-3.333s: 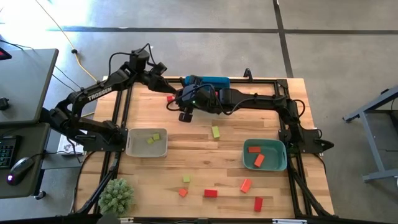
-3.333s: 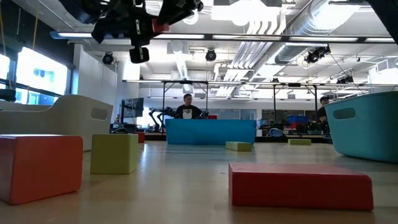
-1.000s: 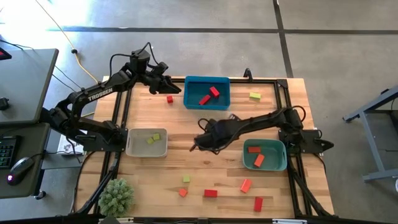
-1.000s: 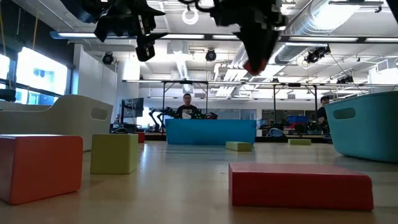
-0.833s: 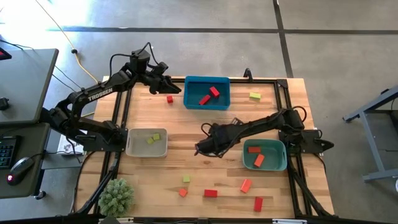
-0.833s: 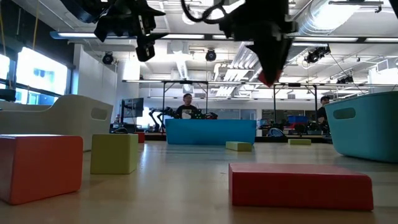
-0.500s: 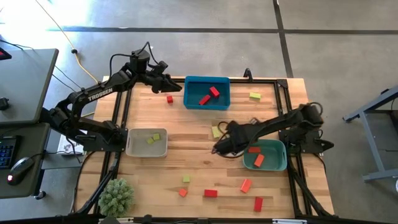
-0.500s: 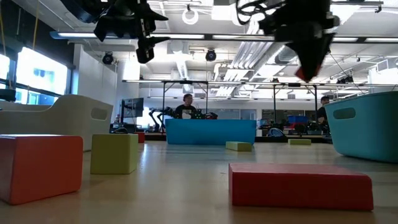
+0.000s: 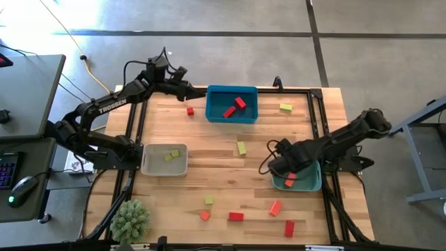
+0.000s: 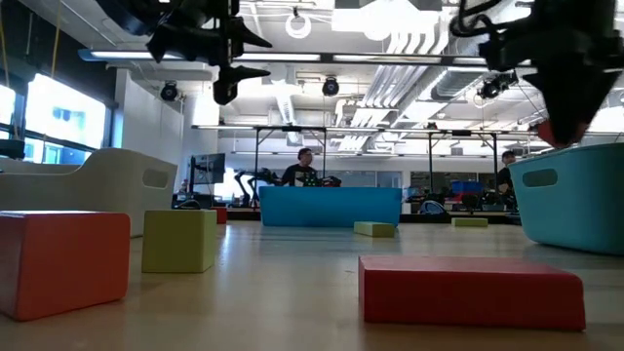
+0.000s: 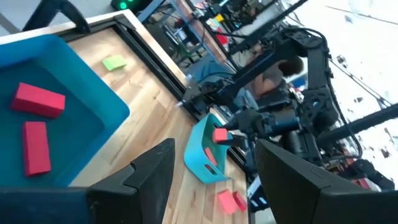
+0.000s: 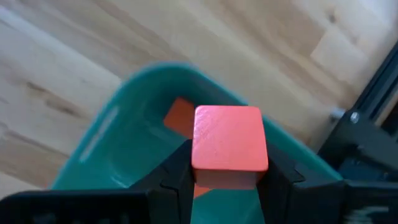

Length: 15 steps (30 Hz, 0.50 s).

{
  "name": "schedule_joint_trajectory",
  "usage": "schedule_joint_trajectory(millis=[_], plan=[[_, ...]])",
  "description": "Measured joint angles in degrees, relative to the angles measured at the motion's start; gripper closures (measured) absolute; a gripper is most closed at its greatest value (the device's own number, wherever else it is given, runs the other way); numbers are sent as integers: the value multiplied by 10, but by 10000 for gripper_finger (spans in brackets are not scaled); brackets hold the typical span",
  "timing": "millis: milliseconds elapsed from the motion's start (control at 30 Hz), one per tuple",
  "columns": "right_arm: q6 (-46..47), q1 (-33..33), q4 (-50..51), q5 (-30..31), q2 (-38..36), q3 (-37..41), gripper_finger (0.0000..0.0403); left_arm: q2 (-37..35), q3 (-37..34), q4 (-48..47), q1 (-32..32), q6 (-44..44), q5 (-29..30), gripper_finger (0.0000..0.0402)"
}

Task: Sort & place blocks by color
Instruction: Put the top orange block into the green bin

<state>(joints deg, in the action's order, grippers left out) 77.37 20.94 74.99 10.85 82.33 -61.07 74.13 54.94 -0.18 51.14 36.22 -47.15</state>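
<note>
Orange-red block (image 12: pixel 229 145) pinched in right claw (image 12: pixel 225 177) above teal tray (image 9: pixel 311 183); left claw (image 11: pixel 211 180) open.

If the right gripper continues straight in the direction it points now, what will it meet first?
Most likely the teal tray: the right gripper, shut on an orange-red block, points down into it, probably toward the orange-red block inside; depth is unclear.

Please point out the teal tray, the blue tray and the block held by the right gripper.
teal tray (image 9: pixel 315 185): high view, its rim.
blue tray (image 9: pixel 232 92): high view, its far wall.
held orange-red block (image 12: pixel 229 137): right wrist view, its top face.
</note>
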Motion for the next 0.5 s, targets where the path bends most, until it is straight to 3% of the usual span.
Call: schedule_joint_trajectory(millis=[233,500], plan=[[12,28,-87,-68,-16,64,291,0,0,0,-38,26,44,190],[11,52,-130,-75,-16,93,274,0,0,0,-87,40,102,190]])
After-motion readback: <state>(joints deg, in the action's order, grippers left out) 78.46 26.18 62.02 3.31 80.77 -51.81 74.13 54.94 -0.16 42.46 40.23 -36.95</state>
